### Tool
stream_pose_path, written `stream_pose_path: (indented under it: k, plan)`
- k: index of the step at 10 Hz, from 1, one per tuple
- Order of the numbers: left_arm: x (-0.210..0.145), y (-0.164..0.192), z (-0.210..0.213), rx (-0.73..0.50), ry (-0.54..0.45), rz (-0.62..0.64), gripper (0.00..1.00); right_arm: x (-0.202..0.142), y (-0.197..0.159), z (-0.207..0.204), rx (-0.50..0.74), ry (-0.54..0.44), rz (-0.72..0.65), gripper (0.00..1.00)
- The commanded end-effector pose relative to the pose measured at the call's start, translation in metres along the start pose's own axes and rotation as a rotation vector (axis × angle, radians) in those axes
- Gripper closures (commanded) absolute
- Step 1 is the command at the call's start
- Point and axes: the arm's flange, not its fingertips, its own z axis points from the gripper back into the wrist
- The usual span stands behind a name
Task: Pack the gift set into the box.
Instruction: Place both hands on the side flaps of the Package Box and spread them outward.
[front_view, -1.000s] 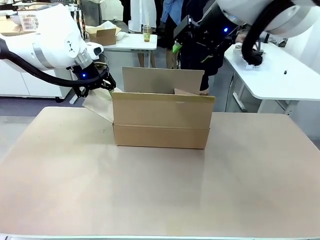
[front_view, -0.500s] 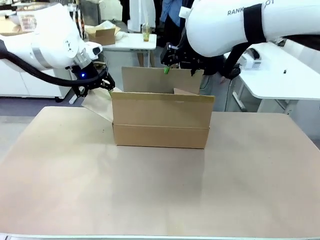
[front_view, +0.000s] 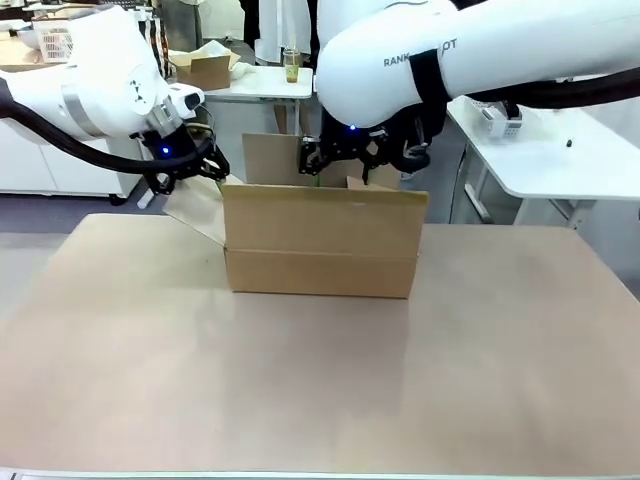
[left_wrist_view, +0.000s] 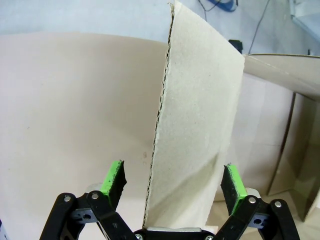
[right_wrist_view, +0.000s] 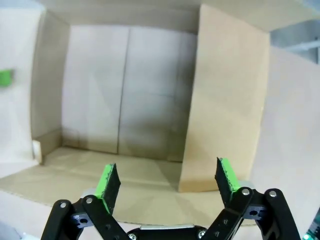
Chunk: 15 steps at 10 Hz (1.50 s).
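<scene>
Cardboard box centred on table, flaps open, empty inside.
Left jaws spread wide astride the side flap, unclamped; right jaws open above the box mouth beside an inner flap. Opened only, gift set not yet loaded.

Box: plain brown corrugated cardboard, matt; fluted raw edge along flap. My pads: green, matt. My arm shells: glossy white. Table: matt beige.
</scene>
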Motion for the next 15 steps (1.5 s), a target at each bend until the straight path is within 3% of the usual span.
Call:
stream_pose_path:
  k: [1,2,6,8,15]
  plan:
    - [0.0,-0.001,0.003,0.018,0.003,0.014,0.0,-0.007,0.008,-0.007,-0.01,0.028,0.02,0.0]
    - [0.0,-0.001,0.003,0.018,0.003,0.014,0.0,-0.001,0.013,-0.009,-0.161,0.052,-0.039,0.0]
    - [0.0,-0.001,0.003,0.018,0.003,0.014,0.0,0.028,0.007,-0.032,-0.221,0.112,-0.16,0.0]
    - [0.0,-0.001,0.003,0.018,0.003,0.014,0.0,0.029,0.008,-0.045,-0.283,0.091,-0.256,0.0]
    - [0.0,-0.001,0.003,0.018,0.003,0.014,0.0,0.045,0.011,-0.096,-0.355,0.107,-0.289,0.0]
